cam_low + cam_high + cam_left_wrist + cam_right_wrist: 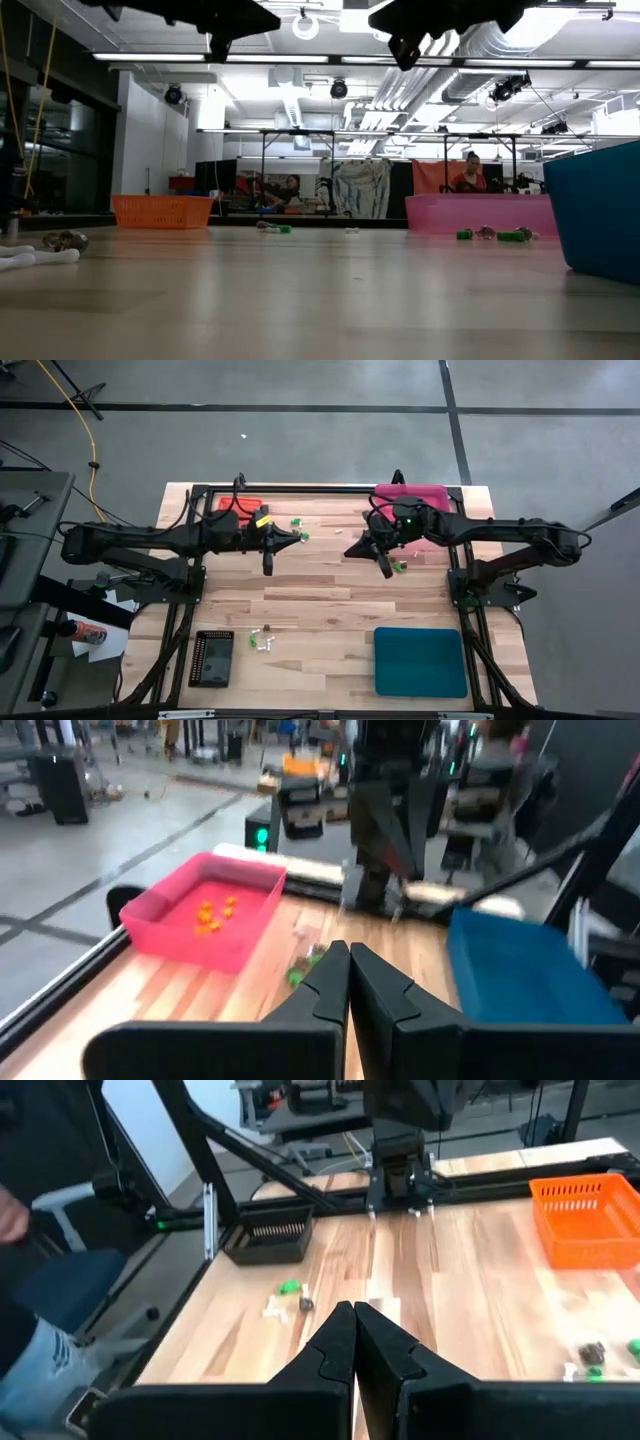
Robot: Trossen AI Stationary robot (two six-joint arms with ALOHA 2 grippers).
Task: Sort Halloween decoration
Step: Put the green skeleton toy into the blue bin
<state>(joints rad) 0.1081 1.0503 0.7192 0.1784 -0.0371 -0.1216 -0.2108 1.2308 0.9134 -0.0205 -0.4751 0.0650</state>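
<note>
Mostly unsorted: a few orange trinkets (210, 915) lie in the pink tray (170, 925), but loose clusters remain on the table (320, 595) beside the orange tray (240, 506), near the right gripper (387, 570), and by the black tray (211, 658). Left gripper (268, 568) and right gripper hover mid-table, fingers pressed together, holding nothing. Teal tray (420, 661) looks unfilled.

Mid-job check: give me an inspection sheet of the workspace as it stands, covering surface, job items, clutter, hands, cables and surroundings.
Surface: wooden table, trinkets scattered between the trays.
Job's things: trinkets loose near the black tray; more near the left hand; orange pieces already in the pink tray.
Trays: orange tray and teal tray at corners.
Clutter: nothing seen.
Hands: left hand and right hand both shut, empty, raised above the table.
Cables: yellow cable on the floor.
Surroundings: people in the room behind.
</note>
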